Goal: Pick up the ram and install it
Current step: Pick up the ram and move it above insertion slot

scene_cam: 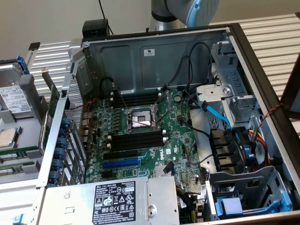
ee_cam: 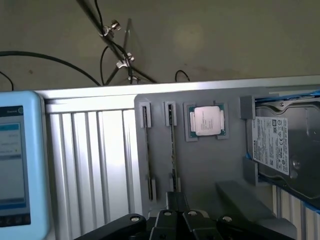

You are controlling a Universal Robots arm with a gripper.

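- One robot arm (scene_cam: 180,11) shows at the back of the open computer case (scene_cam: 243,51) in the exterior view.
- The tool (ee_cam: 178,199) is shut tight, with its tips pressed together. It has nothing in it.
- The ram (ee_cam: 172,150) is not in the computer. It stands on its thin edge in a narrow groove of a gray tray (ee_cam: 210,170).
- The tray sits on the ribbed metal bench (ee_cam: 95,160), outside the case, on the exterior view's left. There the ram (scene_cam: 18,153) looks like a thin green strip.
- The tool's tips are high above the tray, and only look close to one end of the ram's groove in the wrist view. They do not touch the ram.
- A square silver chip (ee_cam: 207,121) lies in the tray near the ram, and a hard drive (ee_cam: 280,145) lies past the chip.
- Inside the case, the black slots (scene_cam: 136,140) on the green board have no sticks in them.
- A blue-edged screen (ee_cam: 15,165) sits on the bench, well apart from the tray.
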